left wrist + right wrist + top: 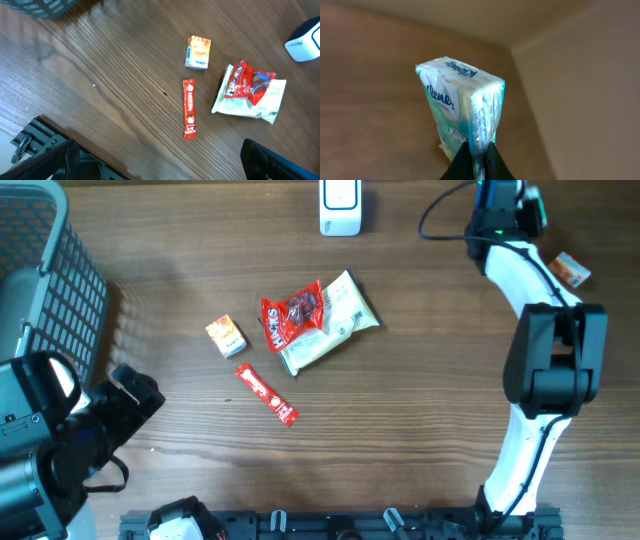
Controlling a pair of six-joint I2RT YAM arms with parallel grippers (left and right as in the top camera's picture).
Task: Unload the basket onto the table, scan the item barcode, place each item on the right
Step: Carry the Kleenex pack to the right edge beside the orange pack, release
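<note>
From above, the right arm [555, 350] reaches the table's [400, 450] far edge, aside from the scanner [340, 205] (its load hidden here). At the left wrist, the left gripper [157, 152] hangs empty, fingers [285, 165] spread wide, parked facing the red stick [189, 109]. At the right wrist, the right gripper [480, 152] pinches the tissue pack [460, 100] by its end seam, leaving its faces bare for scanning; the long axis points away from the fingers, leaning left.

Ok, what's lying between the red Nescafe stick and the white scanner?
A red snack packet resting on a white pouch lies between the stick and the scanner, clearest in the overhead view.
</note>
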